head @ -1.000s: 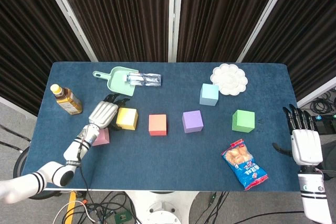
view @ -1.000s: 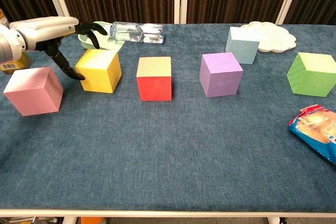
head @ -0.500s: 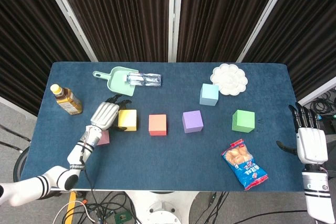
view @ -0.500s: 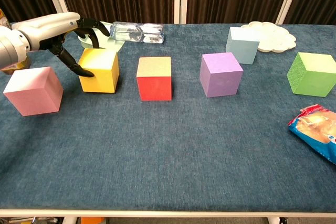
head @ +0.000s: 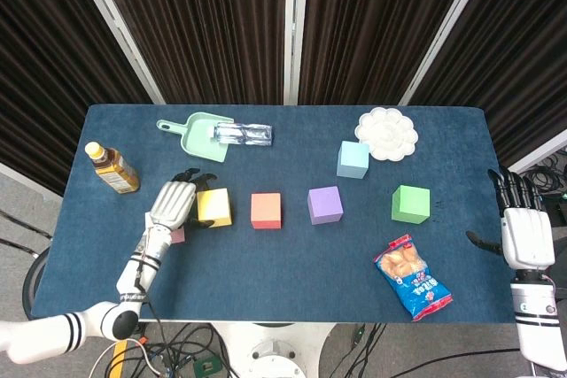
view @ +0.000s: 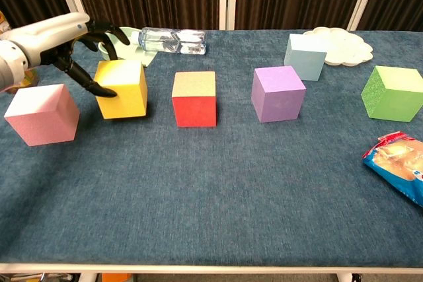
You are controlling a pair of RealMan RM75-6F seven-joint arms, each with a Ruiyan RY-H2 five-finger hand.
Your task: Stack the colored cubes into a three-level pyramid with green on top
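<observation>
Snack bag (view: pixel 400 163): it lies flat at the near right of the surface (view: pixel 218 196), apart from the cubes. It has no part in the task, so it only marks an area to avoid.
Pink cube (view: pixel 42 114): it rests on the surface at the near left, just beside the yellow cube. In the head view the left arm hides most of it.
Left hand (head: pixel 173 203): it grips the yellow cube (view: pixel 121 88). The dark thumb presses on its near face and the fingers curl over its far top edge. The cube looks a little tilted, so I judge it is being lifted or moved toward its neighbours.
Red cube (view: pixel 194 98): it stands flat in the middle row, near the yellow one and apart from it. Probably it will be part of the base level.
Purple cube (view: pixel 277 93): it stands in the same row, to the right of the red one, with a gap between them. The row is too loose now to carry a second level.
Green cube (view: pixel 392 92): it waits at the right end of the row, untouched. It belongs on top, so it should be placed last.
Right hand (head: pixel 525 233): it hovers past the right edge of the surface, holding nothing, fingers apart and extended.
Light blue cube (view: pixel 305 57): it is farther back, just beside the white plate (view: pixel 344 44).
Far left: a clear bottle (view: pixel 173 39) lies on a green dustpan (head: pixel 190 135), and a brown bottle (head: pixel 112 168) lies near the left edge.
</observation>
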